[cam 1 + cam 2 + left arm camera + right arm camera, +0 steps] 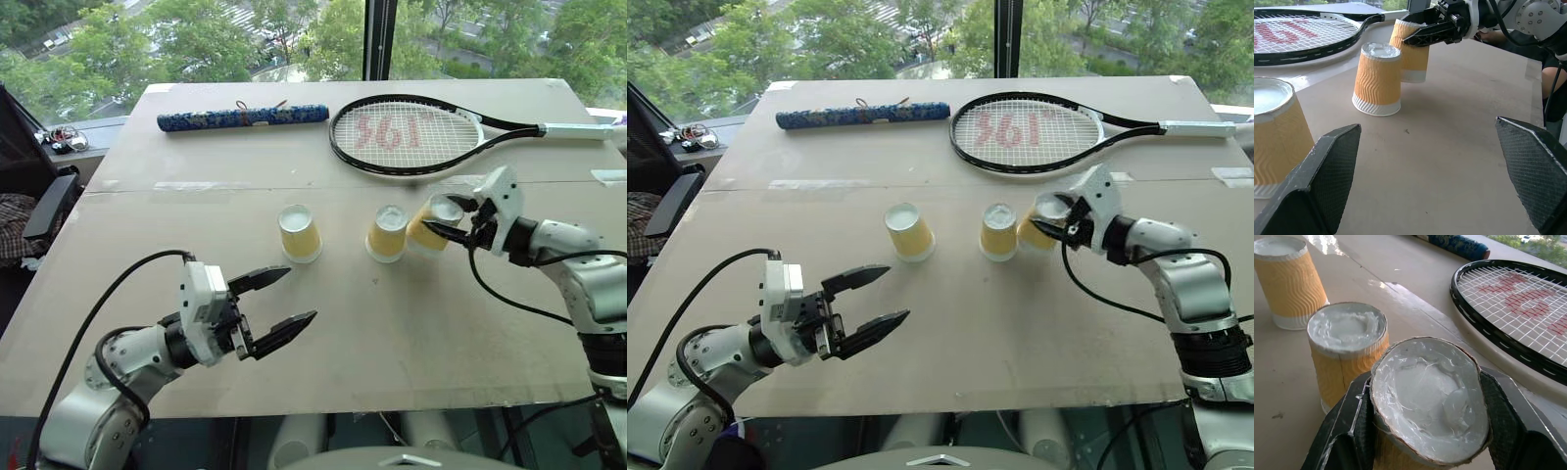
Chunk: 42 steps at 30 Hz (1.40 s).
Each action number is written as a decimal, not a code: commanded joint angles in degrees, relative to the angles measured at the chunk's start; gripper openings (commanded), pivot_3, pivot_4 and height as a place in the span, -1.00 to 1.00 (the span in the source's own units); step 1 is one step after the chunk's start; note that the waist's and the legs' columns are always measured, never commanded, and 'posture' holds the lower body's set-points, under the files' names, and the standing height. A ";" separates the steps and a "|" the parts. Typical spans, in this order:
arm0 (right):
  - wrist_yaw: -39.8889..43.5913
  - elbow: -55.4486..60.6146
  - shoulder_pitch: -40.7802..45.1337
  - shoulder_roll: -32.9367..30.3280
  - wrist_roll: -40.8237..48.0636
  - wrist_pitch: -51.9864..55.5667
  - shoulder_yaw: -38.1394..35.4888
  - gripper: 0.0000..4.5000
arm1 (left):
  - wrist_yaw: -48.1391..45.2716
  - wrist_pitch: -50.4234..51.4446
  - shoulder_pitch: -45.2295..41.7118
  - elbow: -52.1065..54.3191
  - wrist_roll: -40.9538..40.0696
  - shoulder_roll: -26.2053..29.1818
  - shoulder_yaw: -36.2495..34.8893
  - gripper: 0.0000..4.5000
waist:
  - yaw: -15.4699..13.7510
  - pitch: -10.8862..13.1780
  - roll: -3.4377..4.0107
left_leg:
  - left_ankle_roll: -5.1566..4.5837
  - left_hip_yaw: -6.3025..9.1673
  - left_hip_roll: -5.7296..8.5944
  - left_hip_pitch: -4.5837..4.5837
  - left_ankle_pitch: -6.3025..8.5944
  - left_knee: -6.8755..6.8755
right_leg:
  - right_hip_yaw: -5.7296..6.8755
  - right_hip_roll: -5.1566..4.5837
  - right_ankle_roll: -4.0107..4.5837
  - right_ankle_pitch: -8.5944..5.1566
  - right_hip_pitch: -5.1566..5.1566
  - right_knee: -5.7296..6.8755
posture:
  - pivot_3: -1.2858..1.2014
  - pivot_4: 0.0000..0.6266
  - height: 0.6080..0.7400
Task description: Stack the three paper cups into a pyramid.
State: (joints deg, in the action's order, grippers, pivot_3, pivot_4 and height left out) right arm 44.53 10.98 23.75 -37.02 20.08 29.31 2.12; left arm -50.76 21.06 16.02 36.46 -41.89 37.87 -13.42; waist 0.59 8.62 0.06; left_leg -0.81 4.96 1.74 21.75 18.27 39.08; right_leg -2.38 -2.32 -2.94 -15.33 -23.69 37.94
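Right claw grips a tilted, seemingly lifted paper cup; left claw hangs spread, empty.

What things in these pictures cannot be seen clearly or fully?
- Held cup: in the right wrist view, the right pincer covers its sides and the picture edge cuts off its base, so whether it touches the table is unclear.
- Racket: the handle's end runs off the edge of the left eye view.
- Left cup: in the left wrist view, a finger of the left pincer hides its lower part.
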 commanded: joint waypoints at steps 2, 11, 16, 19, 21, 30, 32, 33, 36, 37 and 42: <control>0.74 3.20 -0.46 -1.19 -1.47 -1.70 -0.01 -0.07 | 0.18 -0.64 0.73 2.12 -0.92 0.37 -2.14 1.00 | 0.06 0.00 0.00 | 0.00 0.01 0.00 -0.01 0.00 0.00 | 0.00 0.00 0.00 0.00 0.00 0.01 | 0.03 -0.52 1.00; -0.41 3.61 -1.87 -0.17 -5.48 -3.15 3.39 -0.07 | 1.05 -0.63 1.39 2.74 -0.78 0.02 -1.86 1.00 | 0.15 0.00 0.00 | 0.00 0.01 -0.01 -0.02 0.00 0.00 | -0.01 0.02 0.00 0.00 0.00 0.02 | 0.03 -0.52 1.00; -1.24 3.14 -1.58 0.60 -8.14 -4.26 4.87 -0.07 | 1.10 -0.59 1.21 2.55 -0.72 0.03 -1.67 1.00 | 0.20 -0.01 -0.01 | 0.01 0.01 -0.01 -0.04 0.00 0.00 | -0.01 0.03 0.00 0.00 0.01 0.03 | 0.03 -0.52 1.00; -0.89 3.81 -1.85 0.85 -8.38 -3.66 5.40 -0.07 | 1.08 -0.61 1.21 2.42 -0.66 0.03 -1.67 1.00 | 0.21 -0.02 -0.03 | 0.01 0.00 -0.01 -0.05 0.00 0.02 | -0.01 0.03 0.00 0.00 0.02 0.04 | 0.03 -0.52 1.00; -0.80 4.12 -2.05 1.05 -8.42 -2.72 5.68 0.15 | 1.21 -0.57 1.20 2.30 -0.67 -0.04 -1.73 1.00 | 0.22 -0.02 -0.03 | 0.01 0.00 -0.01 -0.05 0.00 0.02 | -0.02 0.03 0.00 0.00 0.02 0.04 | 0.03 -0.52 1.00; 2.86 7.44 -1.82 0.29 -2.98 -4.40 0.71 0.98 | 1.75 -1.12 1.34 -2.30 -0.84 -1.23 -3.93 1.00 | 0.15 -0.02 -0.02 | 0.01 0.02 0.00 -0.03 0.00 0.02 | 0.00 0.02 0.00 0.00 0.01 0.03 | 0.03 -0.52 1.00; 3.88 8.49 -1.91 0.10 -0.48 -3.92 -1.31 0.98 | 1.49 -1.71 1.10 -3.94 -0.19 -1.42 -4.40 1.00 | 0.15 -0.02 -0.02 | 0.01 0.04 -0.01 -0.03 0.00 0.02 | 0.02 0.03 0.00 0.00 0.01 0.03 | 0.03 -0.52 1.00; 4.35 8.70 -2.14 -0.29 0.49 -4.35 -2.79 0.98 | 1.73 -1.90 0.46 -5.34 0.16 -1.50 -4.72 1.00 | 0.15 -0.02 -0.03 | 0.00 0.05 -0.01 -0.03 0.00 0.02 | 0.03 0.03 0.00 0.00 0.02 0.03 | 0.03 -0.52 1.00; 6.24 9.64 -4.29 -1.46 5.25 -4.33 -8.42 0.98 | 2.85 -1.96 -2.65 -9.58 1.94 -1.23 -4.41 1.00 | -0.22 -0.02 -0.03 | 0.00 0.06 0.00 -0.03 0.00 0.03 | 0.05 0.02 0.00 0.00 0.03 0.03 | 0.03 -0.52 1.00; 7.08 10.36 -5.45 -1.79 7.62 -3.55 -10.37 0.98 | 2.95 -2.13 -3.92 -10.98 2.95 -0.97 -3.93 1.00 | -0.40 -0.03 -0.04 | 0.00 0.11 0.01 -0.03 0.00 0.05 | 0.10 0.00 0.00 0.00 0.07 0.02 | 0.03 -0.52 1.00; 13.12 16.30 -15.68 -2.85 17.94 -5.07 -19.86 0.98 | 2.43 -2.51 -13.24 -19.48 8.19 -0.46 0.33 1.00 | -0.94 -0.03 -0.04 | 0.00 0.12 0.02 -0.02 0.00 0.07 | 0.12 0.01 0.00 0.00 0.08 0.02 | 0.03 -0.52 1.00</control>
State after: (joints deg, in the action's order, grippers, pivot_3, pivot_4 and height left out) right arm 55.15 22.96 10.47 -39.26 34.20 26.15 -13.45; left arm -47.77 19.89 5.26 18.84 -35.57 36.83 -14.41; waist -0.35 8.59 0.02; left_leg -0.81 5.09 1.75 21.73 18.27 39.14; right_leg -2.26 -2.30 -2.94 -15.33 -23.60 37.96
